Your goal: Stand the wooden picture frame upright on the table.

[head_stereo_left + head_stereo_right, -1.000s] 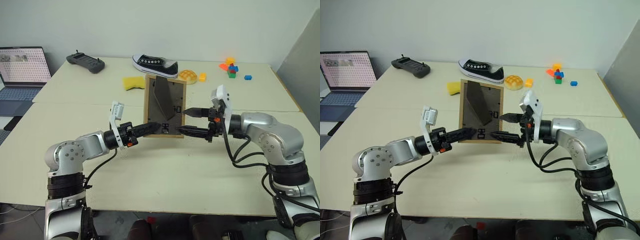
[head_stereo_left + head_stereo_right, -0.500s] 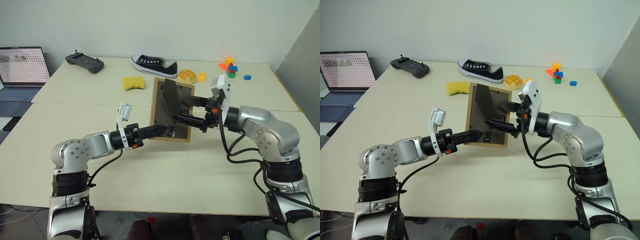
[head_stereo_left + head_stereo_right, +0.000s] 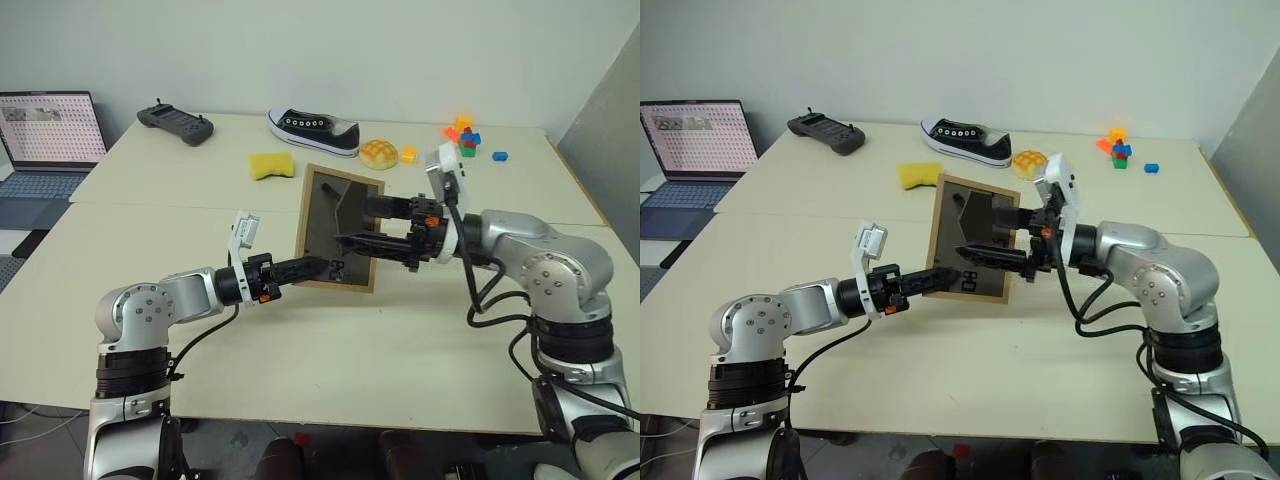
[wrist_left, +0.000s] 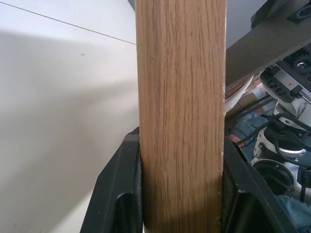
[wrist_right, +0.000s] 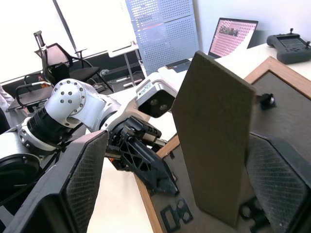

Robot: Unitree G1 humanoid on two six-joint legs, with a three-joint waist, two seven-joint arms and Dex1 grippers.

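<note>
Two grippers on the wooden picture frame (image 3: 338, 229) right now, so going left to right across the head view. Way off to the left of the left gripper (image 3: 318, 265) there's an open laptop (image 3: 47, 140), and behind it, at the far side of the table (image 3: 300, 350), a dark handheld controller (image 3: 175, 124).

The left gripper comes in low and roughly level and has its fingers pinched on the frame's bottom left corner. The wrist view makes it obvious: the light wood edge sits squeezed between the two black fingers (image 4: 119, 194). So it's gripping the frame, not just touching it.

The frame itself is tilted up off the table, back panel facing the camera, just ahead of the left gripper and between the two grippers. Its dark fold-out stand (image 3: 352, 210) is swung out from the back panel. The frame's bottom edge is hanging clear of the tabletop.

Behind the frame, further back on the table, sit a yellow sponge (image 3: 270, 165), a black and white sneaker (image 3: 312, 130) and a round yellow bun-looking thing (image 3: 379, 153).

The right gripper (image 3: 352, 224) reaches in from the right, pointing left, fingers spread wide with the stand between them (image 5: 214, 141). From the wrist view the pads look clear of it on both sides, so nothing pinched there.

Past the right gripper, at the far right of the table, a few coloured toy blocks (image 3: 464, 135).
</note>
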